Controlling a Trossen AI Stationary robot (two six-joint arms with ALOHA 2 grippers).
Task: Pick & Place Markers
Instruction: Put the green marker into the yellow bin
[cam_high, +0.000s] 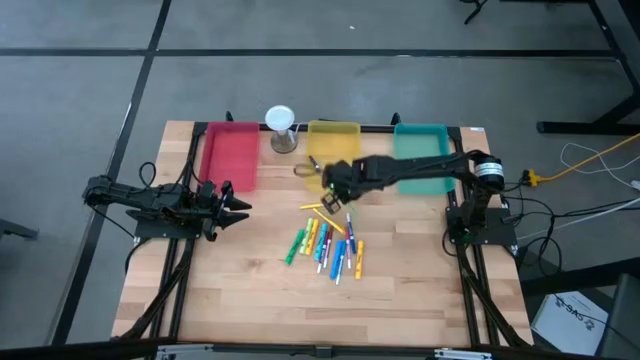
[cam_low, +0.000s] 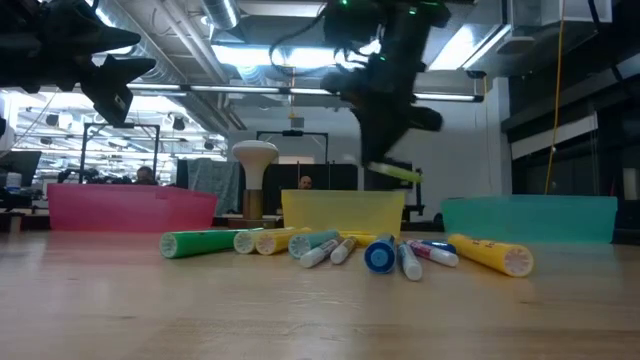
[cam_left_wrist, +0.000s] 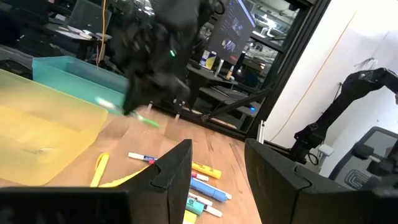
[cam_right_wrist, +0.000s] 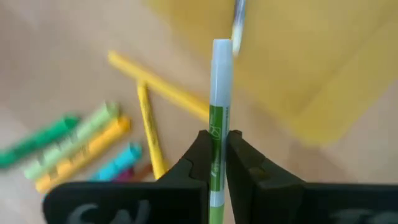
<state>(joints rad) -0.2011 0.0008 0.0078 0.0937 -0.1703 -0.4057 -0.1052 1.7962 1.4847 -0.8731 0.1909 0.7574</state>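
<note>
My right gripper (cam_high: 329, 199) hangs above the table just in front of the yellow tray (cam_high: 333, 142), shut on a green-and-white marker (cam_right_wrist: 216, 118). In the low view that marker (cam_low: 396, 172) floats clear of the table. Several other markers (cam_high: 326, 244), yellow, orange, green and blue, lie flat in a loose pile on the wood mid-table. My left gripper (cam_left_wrist: 217, 180) waits open at the table's left side (cam_high: 236, 208), holding nothing. My right gripper pinches the marker's green barrel (cam_right_wrist: 216, 146) between its two fingers, one finger on either side. The fingers slant steeply down from the table's right side. The marker's white end (cam_right_wrist: 221, 59) sticks out past the fingertips toward the yellow tray. The marker is lifted clear, nearly level.
A red tray (cam_high: 232, 155), the yellow tray and a teal tray (cam_high: 421, 150) stand in a row along the far edge. A white-topped hourglass-like object (cam_high: 281, 128) stands between the red and yellow trays. Bare wood lies toward the near edge (cam_high: 320, 310).
</note>
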